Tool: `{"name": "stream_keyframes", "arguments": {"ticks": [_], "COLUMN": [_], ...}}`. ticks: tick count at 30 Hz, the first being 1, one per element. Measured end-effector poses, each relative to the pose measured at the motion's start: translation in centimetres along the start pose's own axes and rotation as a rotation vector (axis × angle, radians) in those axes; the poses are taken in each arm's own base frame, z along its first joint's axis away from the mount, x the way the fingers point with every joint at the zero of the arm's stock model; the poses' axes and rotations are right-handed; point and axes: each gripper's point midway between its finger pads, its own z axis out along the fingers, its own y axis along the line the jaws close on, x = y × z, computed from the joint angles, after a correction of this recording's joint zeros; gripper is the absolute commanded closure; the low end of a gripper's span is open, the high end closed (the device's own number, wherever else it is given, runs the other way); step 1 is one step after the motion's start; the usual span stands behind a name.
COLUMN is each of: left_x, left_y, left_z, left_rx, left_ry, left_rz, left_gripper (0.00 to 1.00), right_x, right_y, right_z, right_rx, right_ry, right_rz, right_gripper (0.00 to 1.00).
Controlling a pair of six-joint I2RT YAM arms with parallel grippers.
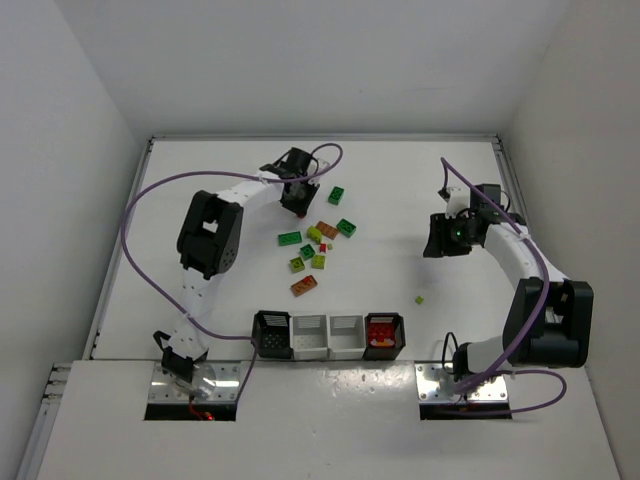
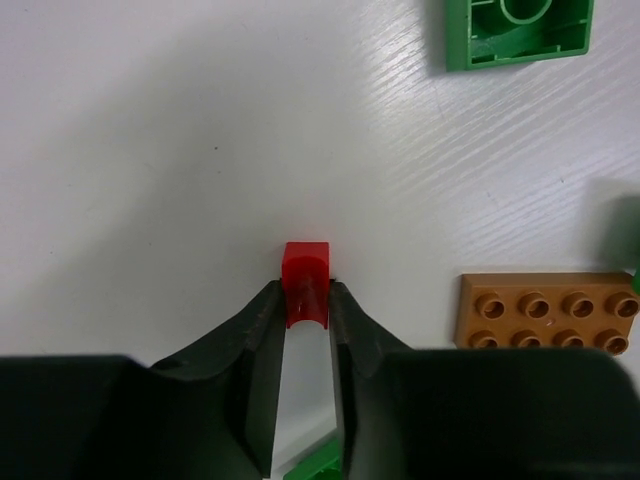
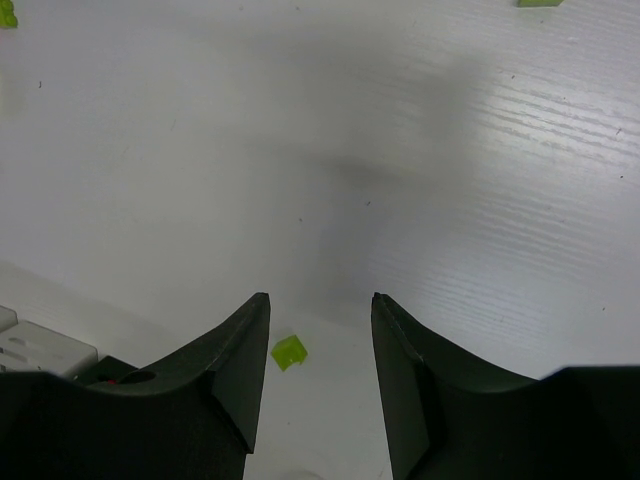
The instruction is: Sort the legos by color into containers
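Plastic, glossy: red brick (image 2: pixel 305 262). Plastic, smooth: orange-brown brick (image 2: pixel 545 308). White table (image 2: pixel 150 150): faint grain, soft sheen.

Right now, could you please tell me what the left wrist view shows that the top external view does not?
Only the left wrist view: the left hand closed on a small red brick, one finger touching each side. Only the top external view: the four containers in a row, red pieces in the rightmost black container, and the right hand away from the pile. Both: the orange-brown brick and a green brick near the left hand, on the white table.
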Motion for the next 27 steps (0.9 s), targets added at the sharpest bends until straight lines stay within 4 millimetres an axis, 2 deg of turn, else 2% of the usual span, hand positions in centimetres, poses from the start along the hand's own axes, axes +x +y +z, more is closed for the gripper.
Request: {"name": "stream_keyframes", "arguments": {"ticks": [4,9,12,17,19,21,22,25,27], "left_x": [0.0,0.8,0.8,-2.8,-3.6,-2.8,-2.0,2.4,5.6], "left_y": [0.0,-0.3,-0.9,-3.1,-5.1,-8.5,-10.3,-16.2,-19.2], "left_z": [0.0,-1.2,-3.9,-12.1,-15.7,-18.7,-19.5,-21.1,-21.6], "left_rx": [-0.001,0.013,0.049,0.132,0.179,0.259,0.297,0.435,0.51], "left_ry": [0.0,0.001,-0.019,-0.179,-0.245,-0.275,-0.274,-0.225,-0.175], "left_rz": [0.008,0.017,0.033,0.116,0.185,0.272,0.31,0.426,0.486], "left_gripper": [0.84,0.87,0.88,0.91,0.91,0.93,0.93,0.95,0.96], "right_x": [0.1,0.3,0.3,0.3,0.4,0.4,0.4,0.5,0.5], "right_y": [0.0,0.0,0.0,0.0,0.0,0.1,0.1,0.2,0.2], "right_z": [0.0,0.0,0.0,0.0,0.0,0.0,0.0,0.0,0.0], "right_rx": [0.0,-0.001,-0.001,-0.001,-0.001,-0.003,-0.005,-0.008,-0.007], "right_ry": [0.002,0.003,0.005,0.004,0.004,0.006,0.006,0.009,0.01], "right_rz": [0.001,-0.002,-0.002,-0.003,-0.002,-0.002,-0.001,0.0,0.001], "right_gripper": [0.54,0.54,0.54,0.54,0.54,0.54,0.54,0.54,0.54]}}
